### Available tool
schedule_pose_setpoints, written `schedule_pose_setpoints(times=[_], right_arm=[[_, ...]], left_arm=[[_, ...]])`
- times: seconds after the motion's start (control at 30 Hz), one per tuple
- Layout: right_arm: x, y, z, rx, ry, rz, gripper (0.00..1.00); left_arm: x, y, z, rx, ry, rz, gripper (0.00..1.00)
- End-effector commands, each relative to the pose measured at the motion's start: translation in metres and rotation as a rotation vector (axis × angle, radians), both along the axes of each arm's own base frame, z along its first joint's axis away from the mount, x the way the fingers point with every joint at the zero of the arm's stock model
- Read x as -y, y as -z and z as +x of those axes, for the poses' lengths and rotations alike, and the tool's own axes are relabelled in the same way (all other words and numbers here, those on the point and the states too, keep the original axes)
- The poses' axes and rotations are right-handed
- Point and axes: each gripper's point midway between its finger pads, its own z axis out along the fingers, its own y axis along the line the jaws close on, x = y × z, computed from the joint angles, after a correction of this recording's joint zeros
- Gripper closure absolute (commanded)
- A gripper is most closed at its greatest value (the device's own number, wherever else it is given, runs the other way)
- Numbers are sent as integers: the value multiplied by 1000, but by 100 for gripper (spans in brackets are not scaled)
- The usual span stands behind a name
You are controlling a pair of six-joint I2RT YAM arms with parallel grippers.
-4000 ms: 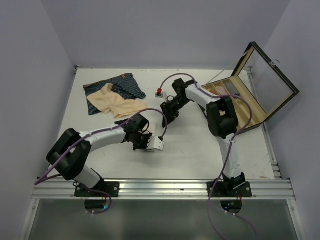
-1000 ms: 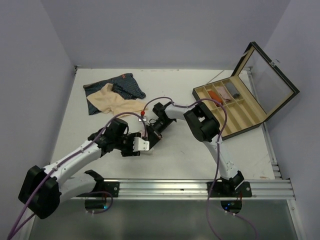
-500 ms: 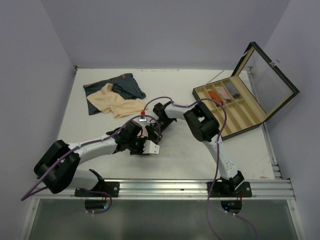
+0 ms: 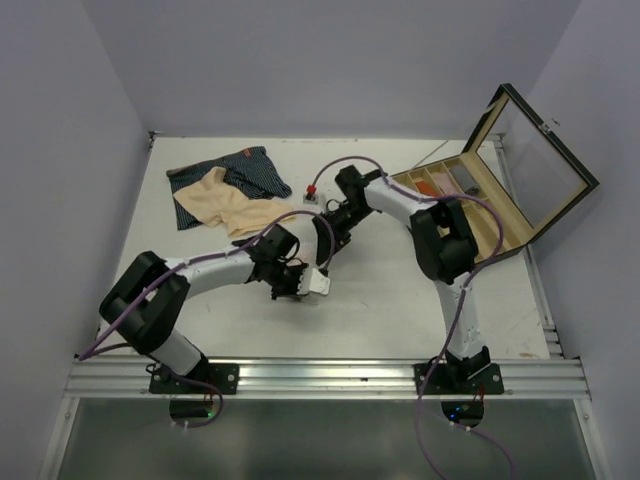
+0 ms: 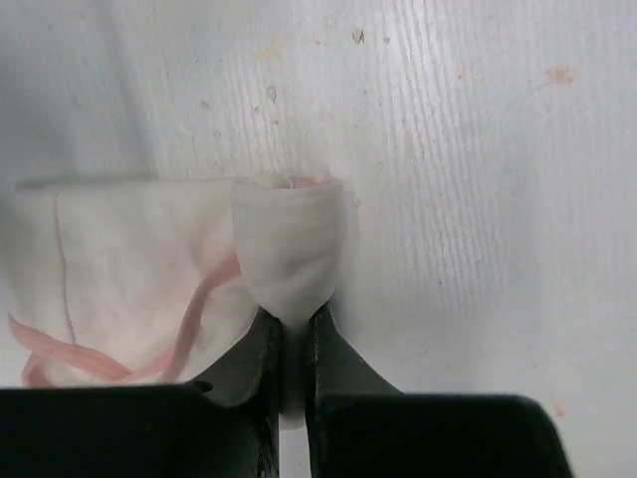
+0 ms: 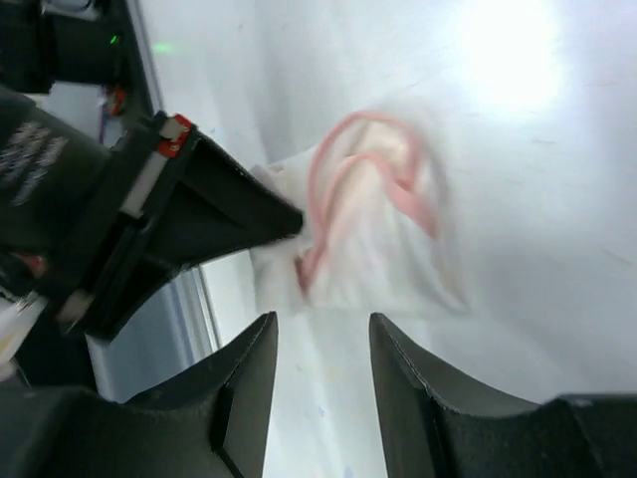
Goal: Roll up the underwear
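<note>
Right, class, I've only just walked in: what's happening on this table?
The left claw is shut on a folded-over edge of the small pink-and-white underwear mid-table. The right claw is open, hanging close by it and holding nothing. The beige underwear and navy underwear lie heaped at the far left, untouched.

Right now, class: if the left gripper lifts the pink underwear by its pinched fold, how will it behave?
Probably floppy: the pink underwear lies creased, so it should droop from the left gripper pinching one fold. Likely light: the cloth looks thin. It may unroll, since only that fold is held.
</note>
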Motion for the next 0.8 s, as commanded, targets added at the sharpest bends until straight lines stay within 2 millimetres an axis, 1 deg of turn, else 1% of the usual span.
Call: schedule_pose_setpoints(times=[0.0,0.03,0.07,0.1,0.13,0.17,0.2,0.23,0.27,0.3,0.33,0.37,0.4,0.43,0.47,0.5,0.53,0.57,0.6,0.63,0.67,0.7,0.77], right_arm=[[43,-78,53,354,94,12,54],[50,-84,50,388,92,8,54],[57,-88,49,436,89,-13,54],[62,-106,45,514,68,8,53],[66,-103,35,507,57,5,53],[66,-106,30,513,49,18,53],[66,-109,23,524,34,28,53],[68,-109,11,525,20,32,52],[66,-108,5,535,7,35,52],[60,-104,-4,555,-23,23,52],[58,-102,-12,584,-39,23,52],[53,-99,-18,606,-61,22,52],[45,-87,-33,628,-116,-9,52],[36,-87,-34,673,-136,0,52],[30,-80,-38,691,-160,-10,51],[22,-72,-47,718,-203,-26,49],[13,-69,-45,754,-216,-21,49],[8,-58,-47,750,-240,-34,48],[1,-52,-53,764,-280,-33,46],[-4,-47,-49,793,-289,-46,45],[-7,-37,-50,790,-309,-52,45],[-15,-33,-50,821,-331,-34,44],[-20,-26,-50,852,-356,-29,43]], left_arm=[[-45,40,-72,-457,-26,199,100],[-47,41,-65,-501,-63,196,100],[-35,35,-49,-516,-64,153,100],[-42,42,-54,-612,-84,192,100],[-44,43,-45,-645,-120,182,99],[-35,38,-24,-634,-121,151,97],[-39,44,-28,-713,-137,180,96],[-35,42,-6,-701,-149,151,95],[-33,42,-1,-731,-162,145,92],[-37,49,-6,-804,-178,173,91],[-38,50,-1,-827,-191,173,91],[-34,50,10,-821,-189,164,90],[-37,55,8,-860,-200,187,89],[-36,56,13,-858,-208,191,89],[-37,59,14,-861,-213,204,89],[-38,63,13,-879,-223,219,89],[-36,63,16,-882,-238,225,89],[-37,64,15,-898,-242,233,88],[-38,67,11,-924,-247,248,88],[-39,69,10,-934,-262,261,88],[-40,72,8,-940,-266,270,87],[-41,72,8,-941,-269,272,86],[-43,75,5,-946,-282,281,84]])
